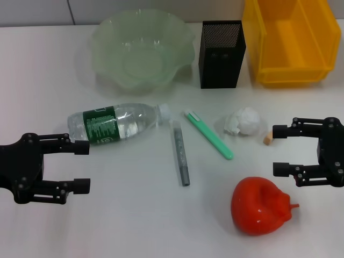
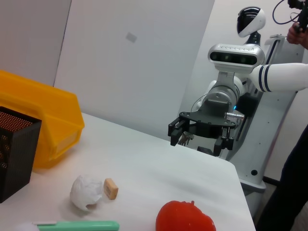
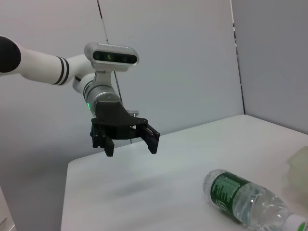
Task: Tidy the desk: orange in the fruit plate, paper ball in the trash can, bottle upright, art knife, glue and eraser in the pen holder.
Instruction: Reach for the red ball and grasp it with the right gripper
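Clearly, we have both grippers spread and empty: the left gripper (image 1: 81, 166) just beside the lying bottle (image 1: 115, 123), the right gripper (image 1: 280, 150) near the eraser (image 1: 266, 139) and paper ball (image 1: 243, 120). On the worktop (image 1: 134, 220), the bottle or orange (image 1: 260, 205) may roll if nudged.

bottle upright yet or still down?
Down. The bottle lies on its side on the table, white cap pointing toward the grey pen. Left hand is open beside it, not gripping.

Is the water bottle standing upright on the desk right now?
No, the bottle lies on its side on the table, its white cap pointing toward the grey pen.
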Robot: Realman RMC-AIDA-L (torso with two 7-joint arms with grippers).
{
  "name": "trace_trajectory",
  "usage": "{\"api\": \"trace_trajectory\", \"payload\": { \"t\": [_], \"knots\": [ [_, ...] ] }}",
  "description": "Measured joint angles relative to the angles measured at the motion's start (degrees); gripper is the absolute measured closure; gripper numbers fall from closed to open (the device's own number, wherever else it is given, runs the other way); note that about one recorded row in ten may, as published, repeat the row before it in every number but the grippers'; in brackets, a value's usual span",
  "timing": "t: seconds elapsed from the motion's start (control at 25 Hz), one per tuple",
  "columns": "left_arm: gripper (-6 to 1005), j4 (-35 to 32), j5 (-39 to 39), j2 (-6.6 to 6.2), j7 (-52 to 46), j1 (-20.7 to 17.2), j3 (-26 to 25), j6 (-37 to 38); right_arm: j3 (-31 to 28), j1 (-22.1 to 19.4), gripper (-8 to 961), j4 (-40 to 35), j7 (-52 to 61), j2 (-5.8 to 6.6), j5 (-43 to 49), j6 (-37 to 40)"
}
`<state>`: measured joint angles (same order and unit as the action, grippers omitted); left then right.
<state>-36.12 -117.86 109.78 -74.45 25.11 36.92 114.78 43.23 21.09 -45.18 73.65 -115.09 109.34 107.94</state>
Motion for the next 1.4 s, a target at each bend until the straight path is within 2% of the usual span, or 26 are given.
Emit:
{"api": "trace_trajectory", "payload": {
  "t": [0.76, 1.0, 1.28, 1.4],
  "knots": [
    [203, -1.2, 0.4, 0.11, 0.2, 0.3, -0.3, -1.7, -0.3, 0.5, 192, 0.0, 0.5, -0.09, 0.5, -0.2],
    [204, -4.5, 0.5, 2.00, 0.1, 1.1, -0.8, -1.8, -0.5, 0.3, 192, -0.4, 1.3, 0.03, 0.6, -0.4],
    [205, -4.4, 0.1, 4.36, 0.4, 2.5, 1.1, -2.4, -0.9, 0.6, 191, -5.2, 6.0, 0.11, 2.0, -0.5],
    [205, -4.4, 0.1, 4.62, 0.5, 2.4, 1.1, -3.5, -1.0, 1.8, 191, -8.8, 10.9, 0.25, 5.3, 0.9]
  ]
}}
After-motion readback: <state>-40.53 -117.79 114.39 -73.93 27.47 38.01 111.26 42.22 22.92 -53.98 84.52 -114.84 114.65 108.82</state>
